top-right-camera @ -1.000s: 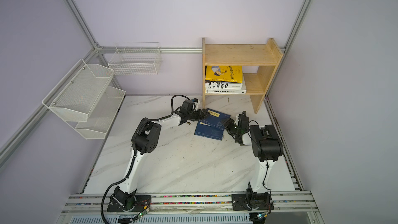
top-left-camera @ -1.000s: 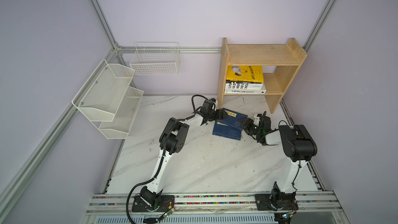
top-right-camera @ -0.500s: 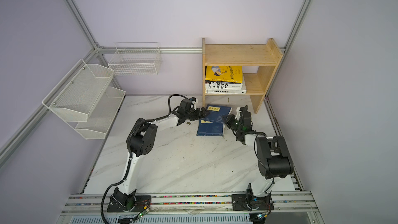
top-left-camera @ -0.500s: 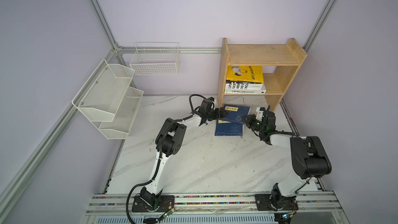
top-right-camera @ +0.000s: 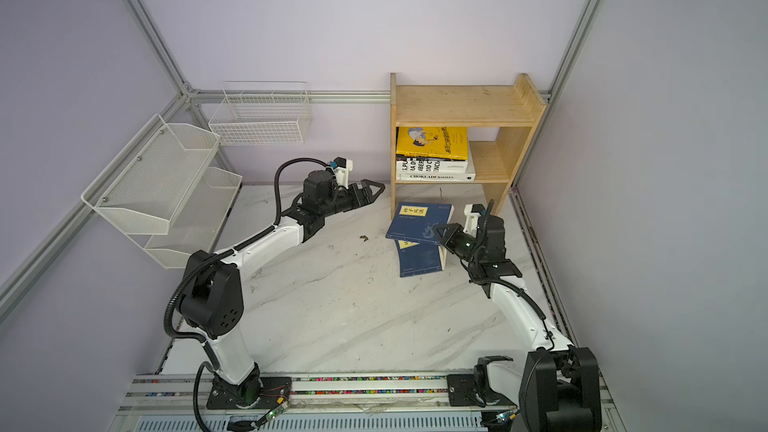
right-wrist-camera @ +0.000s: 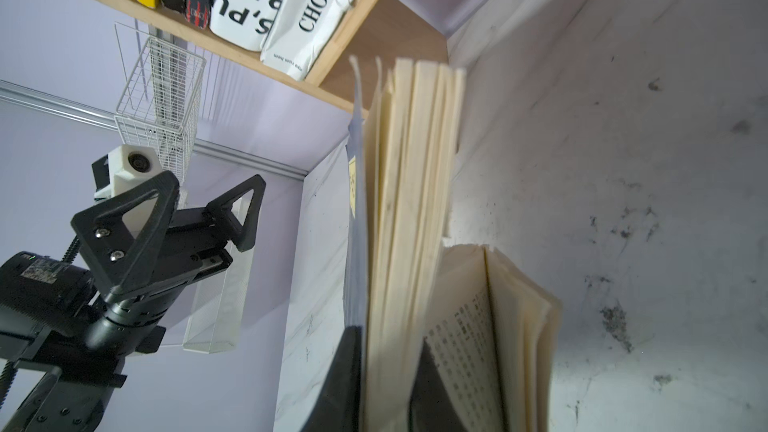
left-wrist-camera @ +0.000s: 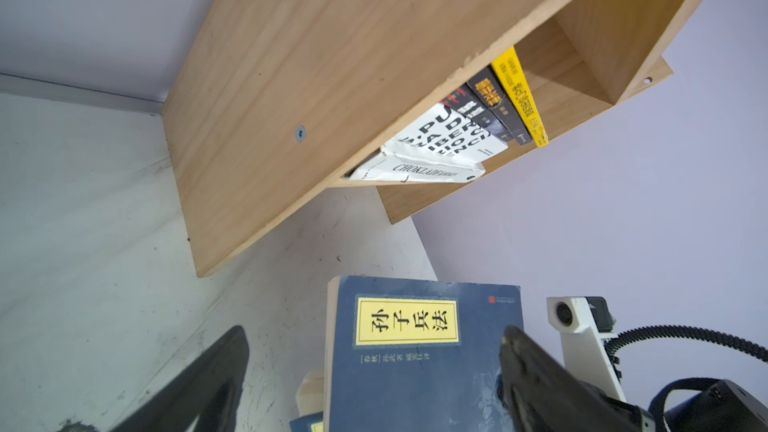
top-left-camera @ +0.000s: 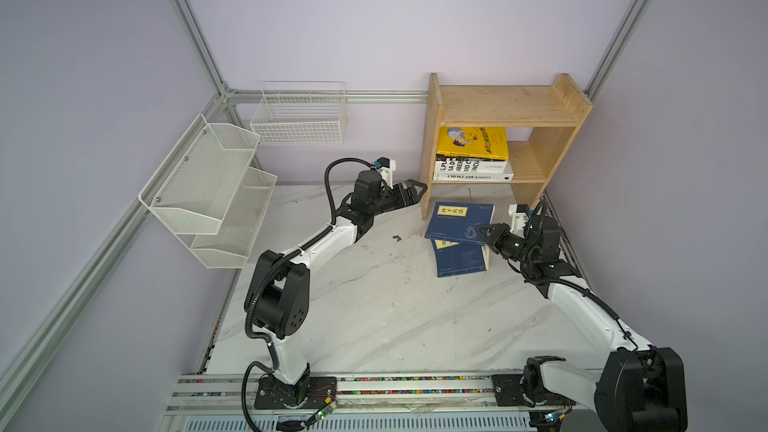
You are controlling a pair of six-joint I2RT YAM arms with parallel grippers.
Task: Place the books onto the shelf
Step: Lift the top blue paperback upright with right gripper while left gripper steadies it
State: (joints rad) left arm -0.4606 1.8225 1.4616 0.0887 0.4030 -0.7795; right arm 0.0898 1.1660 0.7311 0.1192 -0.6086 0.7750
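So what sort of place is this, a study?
Probably a robot test cell, not a study: two robot arms bolted to a rail, bare walls framed with aluminium bars, and a wooden shelf of books, the right hand gripping a navy book.

A stack of books (top-left-camera: 473, 158) is filling the left part of the lower tier of the wooden shelf (top-left-camera: 511, 106), leaving a gap toward the right side panel. The top board is lying bare. The left gripper (top-left-camera: 417, 193), jaws spread, is hovering just beside the shelf's left side panel, which is walling it off from the tiers. An upper navy book (top-left-camera: 457, 222), pinched by the right gripper (top-left-camera: 483, 233), is overlapping a lower navy book (top-left-camera: 461, 261) in front of the shelf. The marble table (top-left-camera: 374, 313) is lying open nearer the arm bases.
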